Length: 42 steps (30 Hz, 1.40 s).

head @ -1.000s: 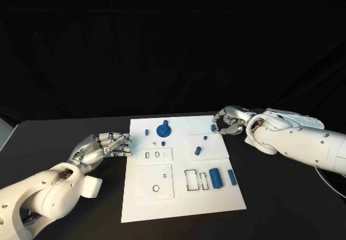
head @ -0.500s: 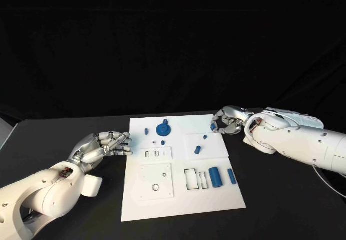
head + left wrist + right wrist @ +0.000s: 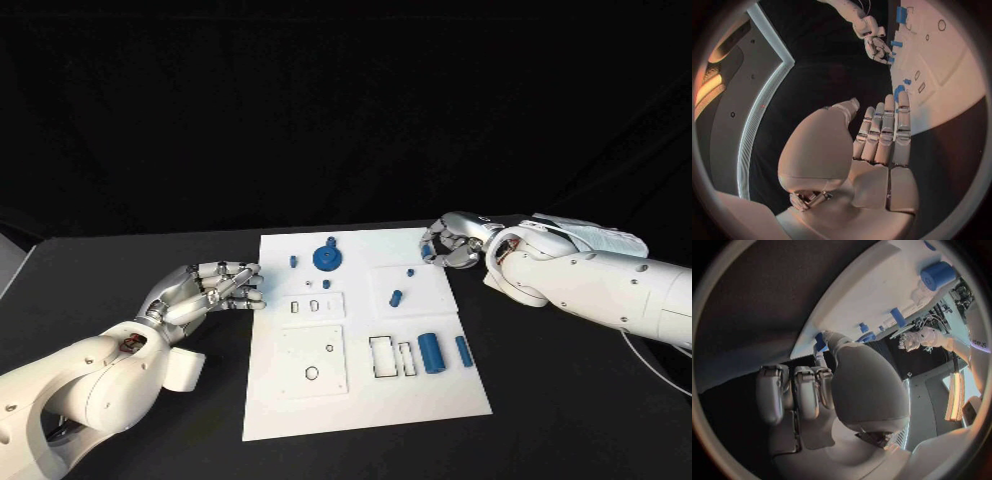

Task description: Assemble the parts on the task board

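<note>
Head view: the white task board [image 3: 361, 400] lies in the middle of the black worktop [image 3: 577, 400], its long sides running from the near edge toward the far edge. The left hand [image 3: 209, 290] rests just off the board's left edge, fingers straight, laid together and holding nothing. The right hand [image 3: 459, 244] sits at the board's far right corner with its fingers curled in; a small blue part [image 3: 427, 253] shows at their tips, touching or nearly so, though whether it is actually pinched cannot be told.

On the board, a round blue disc [image 3: 329, 260] stands near the far edge, a blue cylinder [image 3: 430, 355] and a slimmer blue bar [image 3: 463, 352] lie toward the near right beside a dark-outlined rectangular slot [image 3: 382, 360], and a short blue peg [image 3: 395, 297] lies mid-board.

The pieces look like hard, rigid plastic, light and likely smooth enough to slip or roll, the cylinder above all. A fingertip pinch across the short sides, near the middle of each piece, looks the safest hold; the board itself appears stiff and flat.

All the loose parts except the corner piece lie well apart from both hands, the cylinder and bar nearer the right hand's side.
</note>
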### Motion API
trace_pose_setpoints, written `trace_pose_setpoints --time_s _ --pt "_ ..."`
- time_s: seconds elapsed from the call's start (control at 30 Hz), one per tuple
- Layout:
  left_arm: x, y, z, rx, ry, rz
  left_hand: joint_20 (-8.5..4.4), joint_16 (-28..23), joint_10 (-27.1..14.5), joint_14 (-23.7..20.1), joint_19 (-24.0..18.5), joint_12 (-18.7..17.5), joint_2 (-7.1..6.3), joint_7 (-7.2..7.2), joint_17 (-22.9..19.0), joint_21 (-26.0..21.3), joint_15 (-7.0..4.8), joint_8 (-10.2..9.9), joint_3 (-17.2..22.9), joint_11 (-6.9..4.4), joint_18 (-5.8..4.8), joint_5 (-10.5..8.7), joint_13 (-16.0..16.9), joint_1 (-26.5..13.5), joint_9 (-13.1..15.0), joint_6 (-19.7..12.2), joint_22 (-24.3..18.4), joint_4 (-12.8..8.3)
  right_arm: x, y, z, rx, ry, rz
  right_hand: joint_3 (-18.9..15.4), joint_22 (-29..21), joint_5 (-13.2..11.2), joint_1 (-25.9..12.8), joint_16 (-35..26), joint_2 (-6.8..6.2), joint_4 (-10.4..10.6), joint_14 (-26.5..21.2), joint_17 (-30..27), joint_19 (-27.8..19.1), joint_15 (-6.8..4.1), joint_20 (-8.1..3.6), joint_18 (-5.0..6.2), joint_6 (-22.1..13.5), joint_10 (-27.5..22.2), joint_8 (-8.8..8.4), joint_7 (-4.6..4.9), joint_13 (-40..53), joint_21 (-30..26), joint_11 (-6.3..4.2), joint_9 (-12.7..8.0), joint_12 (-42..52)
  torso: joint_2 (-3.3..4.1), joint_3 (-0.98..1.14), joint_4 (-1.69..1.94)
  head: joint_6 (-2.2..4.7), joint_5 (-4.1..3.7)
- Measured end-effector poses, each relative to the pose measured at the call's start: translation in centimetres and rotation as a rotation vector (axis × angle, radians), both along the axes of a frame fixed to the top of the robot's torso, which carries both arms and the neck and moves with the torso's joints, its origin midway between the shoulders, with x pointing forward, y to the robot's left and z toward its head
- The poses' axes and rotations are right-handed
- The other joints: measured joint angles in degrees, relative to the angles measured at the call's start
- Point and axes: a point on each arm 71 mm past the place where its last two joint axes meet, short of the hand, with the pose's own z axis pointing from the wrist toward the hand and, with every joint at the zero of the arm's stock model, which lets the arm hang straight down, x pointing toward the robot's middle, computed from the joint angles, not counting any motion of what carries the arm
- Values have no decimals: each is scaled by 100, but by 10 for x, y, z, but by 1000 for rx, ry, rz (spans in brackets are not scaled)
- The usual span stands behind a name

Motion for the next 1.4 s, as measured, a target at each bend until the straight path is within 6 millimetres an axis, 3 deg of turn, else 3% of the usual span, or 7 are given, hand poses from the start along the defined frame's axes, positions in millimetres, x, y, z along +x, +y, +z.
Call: trace_pose_setpoints --time_s 0.17,0.4,0.57,0.67,0.87,1.13,1.4 --pt "0 0 0 0 0 0 0 0 0 0 0 0 0 0 0 0 0 0 0 0 0 0 0 0 0 0 0 0 0 0 0 1 0 0 111 0 6 -16 0 61 15 -1 0 -1 -43 -4 1 137 14 69 -34 0 5 -29 4 0 -1 1 0 -9 6" --pt "0 0 0 1 0 1 0 0 0 0 0 0 0 0 -1 0 0 0 0 0 0 0 0 0 0 0 0 0 0 0 1 10 -8 -5 283 -1 44 -40 0 147 -11 2 0 0 -145 -102 0 371 12 294 -127 0 24 -157 73 0 -4 2 -4 -10 15" --pt "0 0 0 1 1 1 0 0 0 0 0 0 0 0 -1 0 0 0 0 0 0 0 0 0 0 0 0 0 0 0 1 16 -14 -7 384 -1 61 -27 0 218 -82 1 0 0 -166 -144 0 376 13 309 -127 0 45 -197 72 0 -7 2 -4 -11 18" --pt "0 1 0 1 1 1 0 0 0 0 0 0 0 0 -1 0 0 0 0 0 0 0 0 0 0 0 0 0 -1 2 1 21 -22 -6 521 -1 -163 -10 0 254 -142 10 0 0 -196 -144 -60 376 32 309 -127 0 45 -216 70 0 -8 2 -3 -11 22" --pt "0 1 0 1 1 1 0 0 0 -20 0 0 0 0 17 0 20 0 0 0 0 0 0 0 -5 0 0 0 -5 10 4 40 -33 9 546 2 -171 -17 0 290 -167 10 0 0 -196 -144 -59 362 32 309 -143 0 45 -216 68 0 -8 2 -8 1 29" --pt "0 1 0 2 1 2 0 0 0 -20 0 0 0 0 25 0 20 0 16 0 0 0 0 0 -5 0 0 -16 -9 27 18 68 -29 29 609 3 -194 -30 0 304 -197 10 0 0 -196 -144 -59 352 32 309 -153 0 45 -216 68 0 -29 -8 -32 9 45" --pt "2 1 -1 2 2 4 0 0 0 -20 0 0 0 0 24 0 20 0 16 0 0 0 0 0 -5 0 0 -16 -24 76 29 108 18 94 648 2 -203 -38 0 312 -236 10 0 0 -195 -143 -57 332 32 309 -172 0 45 -216 68 0 -73 -27 -66 -32 196"
